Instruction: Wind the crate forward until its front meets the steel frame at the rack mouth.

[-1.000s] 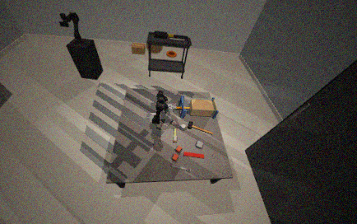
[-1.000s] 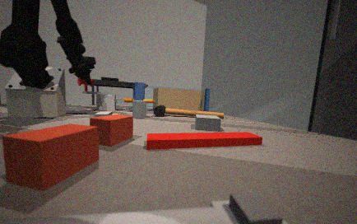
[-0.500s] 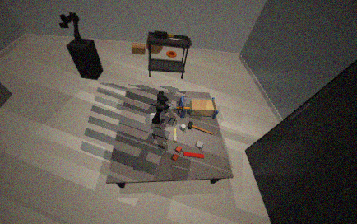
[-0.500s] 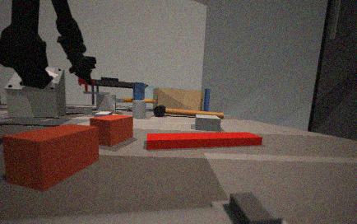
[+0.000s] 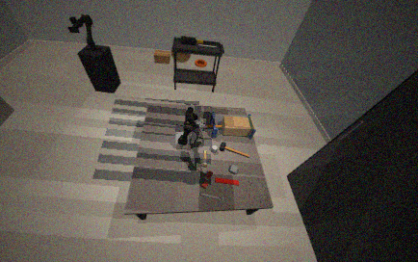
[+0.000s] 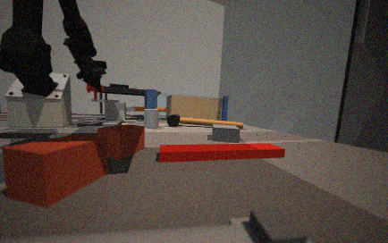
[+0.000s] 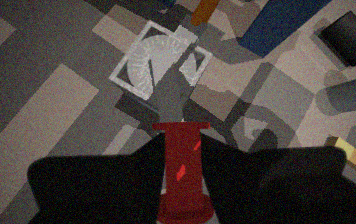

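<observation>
One red grip (image 6: 92, 88) (image 7: 183, 162) is pinched between the arm's black jaws (image 5: 197, 126) (image 6: 96, 87), with a finger on each side of it. From where I stand, the handle looks already fitted: its grey crank arm (image 7: 172, 95) reaches from the grip over the pale winch (image 6: 114, 110) (image 7: 137, 67), though I can't see the square key down in its hole. The crate (image 5: 236, 126) (image 6: 194, 107) sits on the surface beyond, looking flat, with the orange strap (image 5: 215, 126) (image 7: 204, 12) leading from it towards the winch. From above, its front still seems short of the blue frame (image 5: 217, 126) (image 6: 151, 99) (image 7: 280, 25) on the winch side, which I take to be the stop. So the job in hand, as I judge it, is winding. The grip wants carrying round in a level circle centred on the winch, at one height, with the wrist turning along so the fingers don't twist or pry the grip. Any lift could draw the key out; any sideways pull could bind it. I'd take it slowly, in short arcs, and look at the crate after each: its bottom should stay down and its front square to the frame. If an edge rises or it slews, pause before adding more pull. Once the front meets the frame, stop at once, since extra winding might tip it, then spread the jaws and back away without dragging the handle.
</observation>
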